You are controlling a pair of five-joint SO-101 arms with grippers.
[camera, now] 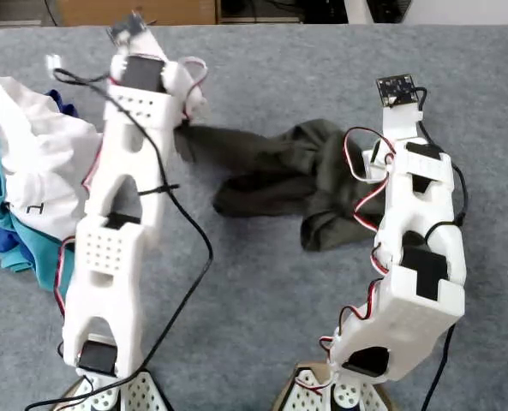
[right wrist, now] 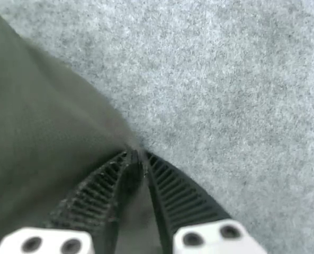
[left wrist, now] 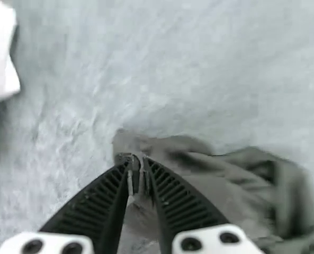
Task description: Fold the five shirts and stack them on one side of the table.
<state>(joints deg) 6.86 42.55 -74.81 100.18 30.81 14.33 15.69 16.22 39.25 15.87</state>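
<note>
An olive-green shirt (camera: 279,171) lies crumpled in the middle of the grey table, between the two arms. My left gripper (left wrist: 136,165) is shut on one edge of the olive shirt (left wrist: 215,174), at its left end in the high view. My right gripper (right wrist: 138,157) is just opening at the shirt's other edge, with the olive cloth (right wrist: 40,132) spreading away from its black fingers. A heap of other shirts (camera: 22,180), white, teal, blue and red, sits at the table's left edge.
Grey carpet-like table surface (camera: 262,300) lies bare in front of the olive shirt and between the arm bases. A black cable (camera: 185,223) trails along the left arm. A white cloth corner (left wrist: 0,58) shows beside the left gripper.
</note>
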